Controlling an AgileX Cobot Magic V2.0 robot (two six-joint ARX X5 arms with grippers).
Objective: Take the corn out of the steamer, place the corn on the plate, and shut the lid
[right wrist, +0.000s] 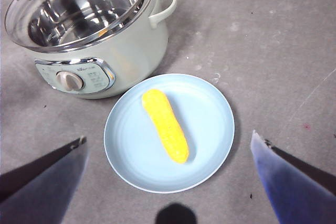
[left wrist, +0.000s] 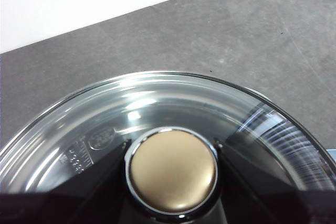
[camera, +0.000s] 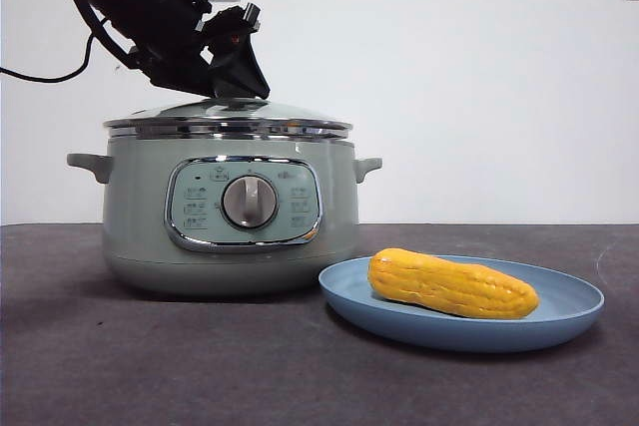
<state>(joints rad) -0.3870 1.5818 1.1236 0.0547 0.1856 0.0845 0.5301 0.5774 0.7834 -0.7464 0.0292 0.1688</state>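
Corn on the plate, lid seated on the steamer.

Nearest in the front view, the corn (camera: 452, 285) lies on its side on the blue plate (camera: 559, 326), which rests on the grey desk (camera: 120, 366) just beside the steamer (camera: 140, 236). Behind, the glass lid (camera: 228, 115) sits on the steamer's rim, and the left pincer (left wrist: 173, 182) pinches the lid's knob (left wrist: 173, 169) between its jaws. The right pincer (right wrist: 168, 182) is held back from the plate, facing it, jaws spread wide and holding nothing.
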